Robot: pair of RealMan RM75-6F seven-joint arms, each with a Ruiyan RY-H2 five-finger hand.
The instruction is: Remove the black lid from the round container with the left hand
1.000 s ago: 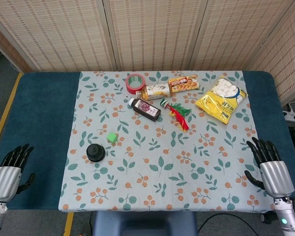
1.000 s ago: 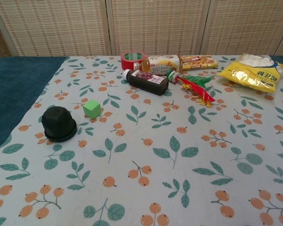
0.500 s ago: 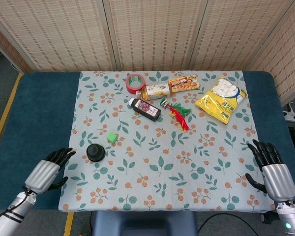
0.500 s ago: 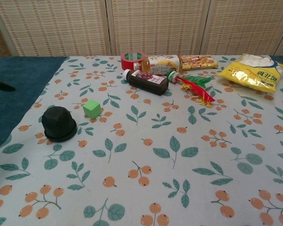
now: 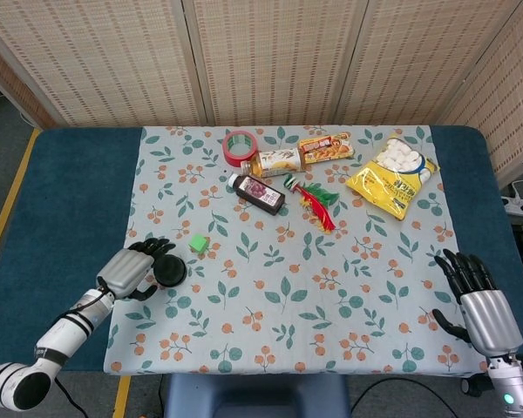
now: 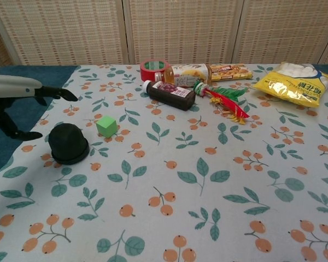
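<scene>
I have the left hand point(image 5: 132, 271) drawn in just beside the black lid point(image 5: 169, 270), on the side away from the green cube point(image 5: 199, 243), because the lid is what I must lift off the round container beneath it, of which only a low dark rim point(image 6: 70, 159) shows in the chest view. The fingers point(image 6: 59, 94) are spread and hold nothing; they arch over toward the lid with the thumb lower down on the near side, so that a closing motion should wrap the lid from two sides, though I cannot tell whether any fingertip touches it yet. The lid sits upright on the flowered cloth of the counter point(image 5: 70, 200), near the cube and well apart from the cluster of snacks and the red tape roll point(image 5: 239, 146) at the far edge, which leaves room for my approach. The right hand point(image 5: 476, 300) waits open and empty, far from the lid at the opposite side of the counter, since this job is not its own. Compared with half a second ago, the left hand has moved from the blue edge of the counter up to the lid; the lid, cube and right hand have barely changed.
</scene>
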